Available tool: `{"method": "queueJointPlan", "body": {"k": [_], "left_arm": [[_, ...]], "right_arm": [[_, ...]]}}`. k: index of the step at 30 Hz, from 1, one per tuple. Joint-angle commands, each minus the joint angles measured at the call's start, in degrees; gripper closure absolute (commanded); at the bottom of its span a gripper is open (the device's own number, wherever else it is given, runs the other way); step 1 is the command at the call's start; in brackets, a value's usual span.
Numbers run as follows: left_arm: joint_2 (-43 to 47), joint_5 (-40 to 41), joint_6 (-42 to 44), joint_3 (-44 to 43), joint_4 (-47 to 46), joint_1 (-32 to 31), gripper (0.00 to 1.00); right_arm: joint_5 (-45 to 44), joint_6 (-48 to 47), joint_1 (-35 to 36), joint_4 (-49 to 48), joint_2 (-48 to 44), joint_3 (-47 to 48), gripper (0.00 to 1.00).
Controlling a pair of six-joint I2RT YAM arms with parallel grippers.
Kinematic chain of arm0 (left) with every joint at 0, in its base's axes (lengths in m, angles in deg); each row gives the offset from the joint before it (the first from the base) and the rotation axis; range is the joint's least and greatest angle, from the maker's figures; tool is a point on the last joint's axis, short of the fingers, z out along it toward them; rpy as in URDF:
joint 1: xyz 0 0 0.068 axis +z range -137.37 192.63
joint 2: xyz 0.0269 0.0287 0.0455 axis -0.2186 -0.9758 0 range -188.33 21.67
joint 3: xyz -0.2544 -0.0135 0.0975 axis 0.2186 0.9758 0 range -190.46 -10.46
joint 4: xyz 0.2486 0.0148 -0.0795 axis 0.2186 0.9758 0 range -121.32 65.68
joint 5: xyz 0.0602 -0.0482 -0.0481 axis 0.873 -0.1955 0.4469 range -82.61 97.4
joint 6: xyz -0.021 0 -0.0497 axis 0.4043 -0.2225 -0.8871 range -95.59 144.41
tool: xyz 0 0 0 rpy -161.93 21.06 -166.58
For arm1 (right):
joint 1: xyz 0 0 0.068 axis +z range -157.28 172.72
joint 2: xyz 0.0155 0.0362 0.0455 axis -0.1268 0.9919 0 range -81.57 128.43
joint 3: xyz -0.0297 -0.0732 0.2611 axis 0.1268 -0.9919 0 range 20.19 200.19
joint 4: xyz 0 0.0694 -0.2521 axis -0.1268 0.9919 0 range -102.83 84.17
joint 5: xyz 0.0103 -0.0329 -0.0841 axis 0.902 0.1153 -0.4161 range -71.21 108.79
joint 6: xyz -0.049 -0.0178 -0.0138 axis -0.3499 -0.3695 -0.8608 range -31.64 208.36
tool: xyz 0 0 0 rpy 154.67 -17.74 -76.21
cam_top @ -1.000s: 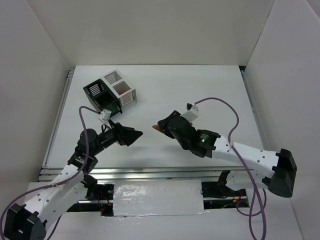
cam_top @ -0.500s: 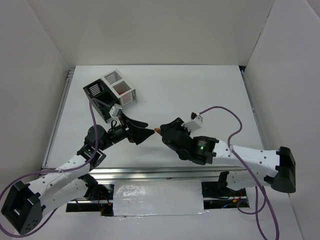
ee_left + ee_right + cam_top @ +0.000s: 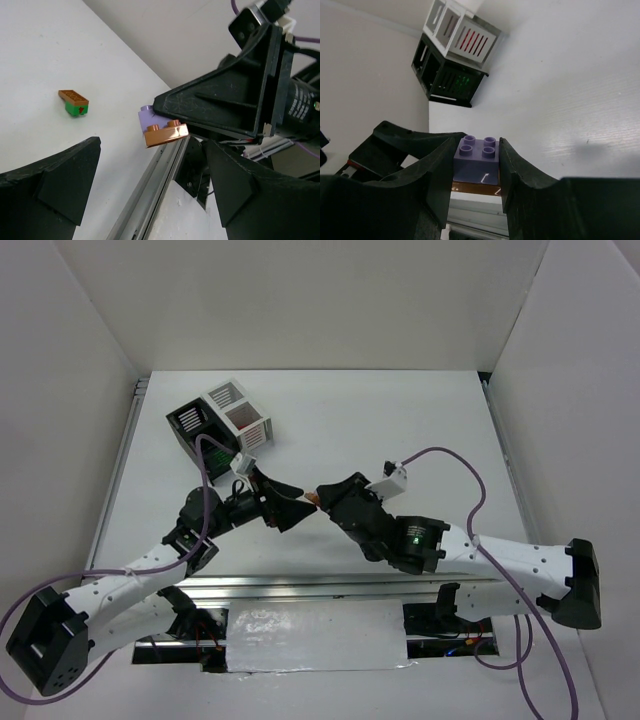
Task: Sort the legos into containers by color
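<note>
Two changes stand out against one second ago. The left claw has advanced rightward from its former place near the bins, and the gap to the right claw has closed. The right claw has stayed in about the same place.

Left arm: it extends diagonally from its base at the near left toward the tabletop centre. Its claw is released, jaws spread wide. In the left wrist view the held bricks sit between the two fingers, apart from both.

Right arm: it reaches leftward from its base at the near right, forearm low over the near edge. Its claw is clenched on a purple brick, one finger on each side face, studs facing the wrist camera. A brown brick is attached to the purple one and protrudes past the fingertips.

A green-and-brown stack lies loose on the tabletop, well apart from both claws.

The black bin and white bin stand joined at the far left. Green shows through the black bin's slots, red through the white bin's.
</note>
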Motion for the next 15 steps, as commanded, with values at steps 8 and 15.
{"method": "queueJointPlan", "body": {"k": [8,15], "left_arm": [[3.4,-20.5,15.3,0.7,-9.3,-0.4,0.00],[11.1,-22.7,28.3,-1.9,6.6,-1.4,0.00]], "right_arm": [[20.5,-27.0,-3.9,-10.9,-4.2,2.3,0.96],[51.2,-38.5,-18.0,-7.7,-11.9,1.0,1.00]]}}
